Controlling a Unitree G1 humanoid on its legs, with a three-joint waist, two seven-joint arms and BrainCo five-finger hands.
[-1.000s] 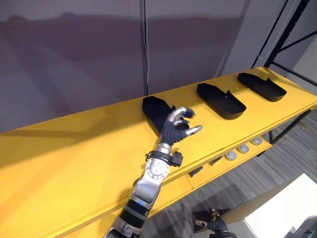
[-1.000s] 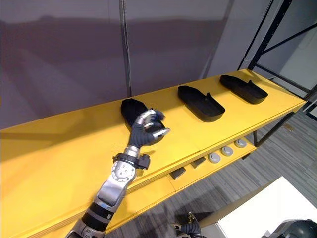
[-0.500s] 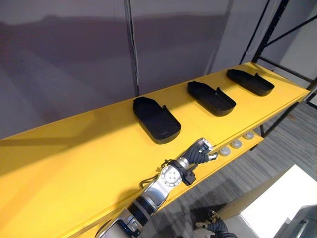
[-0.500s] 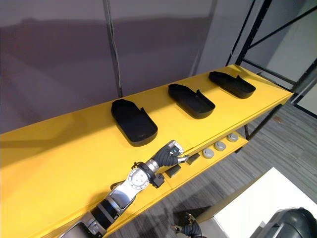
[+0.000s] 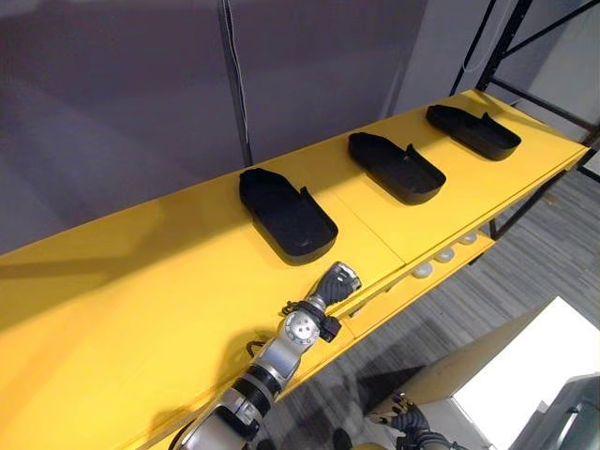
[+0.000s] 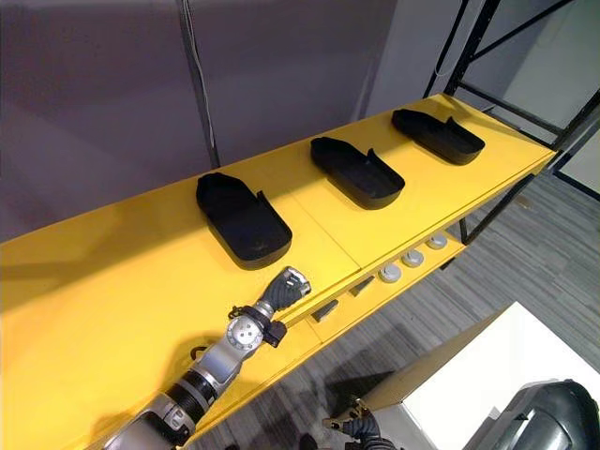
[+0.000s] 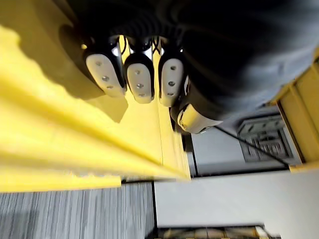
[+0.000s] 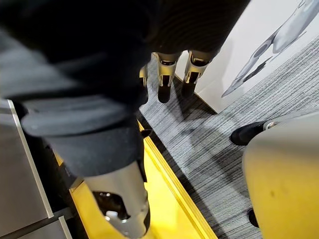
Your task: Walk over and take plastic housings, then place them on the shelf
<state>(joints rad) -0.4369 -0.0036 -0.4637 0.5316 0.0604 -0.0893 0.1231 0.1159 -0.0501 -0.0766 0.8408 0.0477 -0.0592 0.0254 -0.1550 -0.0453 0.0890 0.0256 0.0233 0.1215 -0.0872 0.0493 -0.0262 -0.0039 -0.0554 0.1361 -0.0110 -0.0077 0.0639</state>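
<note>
Three black plastic housings lie in a row on the yellow shelf (image 5: 131, 291): the nearest (image 5: 286, 217), a middle one (image 5: 396, 167) and the farthest (image 5: 472, 131) at the right end. My left hand (image 5: 336, 281) sits at the shelf's front edge, just below the nearest housing and apart from it. Its fingers (image 7: 139, 79) are curled and hold nothing. My right hand (image 8: 164, 74) hangs over the grey floor with its fingers relaxed and empty.
A grey wall panel (image 5: 122, 103) stands behind the shelf. Small round silver parts (image 5: 422, 270) lie on a lower yellow level under the front edge. A black rack upright (image 5: 495, 42) rises at the right end. A white surface (image 5: 525, 375) is at lower right.
My left hand has let go of the nearest housing and drawn back down to the shelf's front edge, its fingers curling in. The housing stays on the shelf. The camera has shifted.
</note>
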